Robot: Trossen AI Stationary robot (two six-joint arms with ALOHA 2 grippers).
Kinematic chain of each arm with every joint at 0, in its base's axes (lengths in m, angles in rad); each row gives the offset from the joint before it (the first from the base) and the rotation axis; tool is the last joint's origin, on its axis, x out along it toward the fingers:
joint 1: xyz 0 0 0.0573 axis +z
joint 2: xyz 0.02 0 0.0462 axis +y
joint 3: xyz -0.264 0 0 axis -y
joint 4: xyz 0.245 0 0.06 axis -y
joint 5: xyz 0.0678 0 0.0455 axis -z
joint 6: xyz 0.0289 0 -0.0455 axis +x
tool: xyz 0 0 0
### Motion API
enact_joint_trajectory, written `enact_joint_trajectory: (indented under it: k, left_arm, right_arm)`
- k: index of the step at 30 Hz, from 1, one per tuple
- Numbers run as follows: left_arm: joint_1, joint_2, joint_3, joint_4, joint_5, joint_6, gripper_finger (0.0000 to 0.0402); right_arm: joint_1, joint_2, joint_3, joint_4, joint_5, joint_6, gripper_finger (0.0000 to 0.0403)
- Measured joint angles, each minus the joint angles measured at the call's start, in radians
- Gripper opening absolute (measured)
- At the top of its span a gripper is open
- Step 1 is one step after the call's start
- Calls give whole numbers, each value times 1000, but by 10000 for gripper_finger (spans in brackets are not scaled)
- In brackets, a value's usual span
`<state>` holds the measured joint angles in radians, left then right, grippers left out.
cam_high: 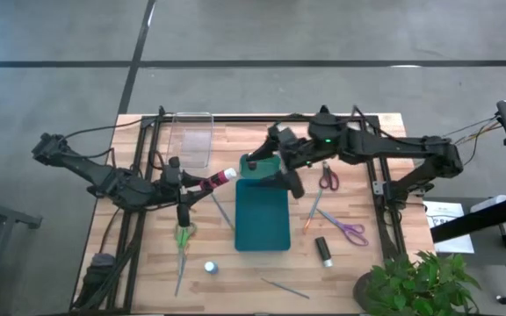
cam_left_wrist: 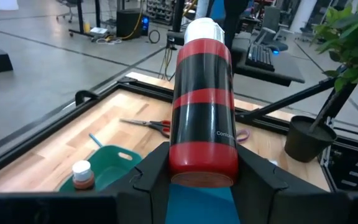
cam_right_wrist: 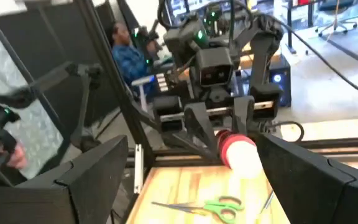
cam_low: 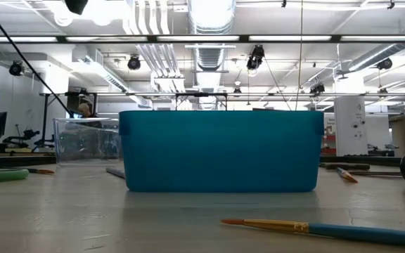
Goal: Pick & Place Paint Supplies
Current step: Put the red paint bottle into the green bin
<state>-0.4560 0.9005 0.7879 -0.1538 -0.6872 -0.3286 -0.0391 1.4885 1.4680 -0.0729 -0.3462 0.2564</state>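
My left gripper [cam_high: 191, 184] is shut on a red-and-black paint bottle [cam_left_wrist: 204, 106] with a white cap and holds it in the air left of the teal tray [cam_high: 262, 215]. My right gripper [cam_high: 275, 171] hangs open over the tray's far end, facing the bottle's cap [cam_right_wrist: 242, 155], with nothing between its fingers. On the table lie green scissors [cam_high: 184, 235], red scissors [cam_high: 328, 178], purple scissors [cam_high: 351, 233], a black bottle [cam_high: 323, 250], a white-capped bottle [cam_high: 210, 266] and several brushes [cam_high: 222, 211]. A small white-capped bottle [cam_left_wrist: 82, 175] stands at the tray's far end. My left gripper pinches the bottle's bottom end [cam_left_wrist: 204, 165] between its two fingers [cam_left_wrist: 151, 177]. The fingers come about level from the table's left and lie along the bottle. It is lifted clear of the table, roughly level, with its white cap [cam_high: 229, 175] pointing at the tray and my right gripper.
A clear plastic box [cam_high: 191, 136] stands at the far left of the table. A potted plant [cam_high: 415, 285] is at the near right corner. A black frame [cam_high: 148, 132] runs along the table's far and side edges. A brush [cam_low: 315, 228] lies near the front edge.
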Motion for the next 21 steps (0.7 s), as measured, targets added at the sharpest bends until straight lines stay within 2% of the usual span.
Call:
enact_joint_trajectory:
  k: [10, 15, 21]
  left_arm:
    - [-1, 0, 0, 0, 45, 19, 136]
    - [-1, -1, 0, 0, 60, 27, 136]
    - [-1, -2, 0, 0, 76, 34, 136]
  right_arm:
    - [6, 146, 208, -274, 3, -256, 353]
    - [6, 218, 311, -335, 5, -316, 353]
    - [6, 311, 448, -499, 7, -372, 353]
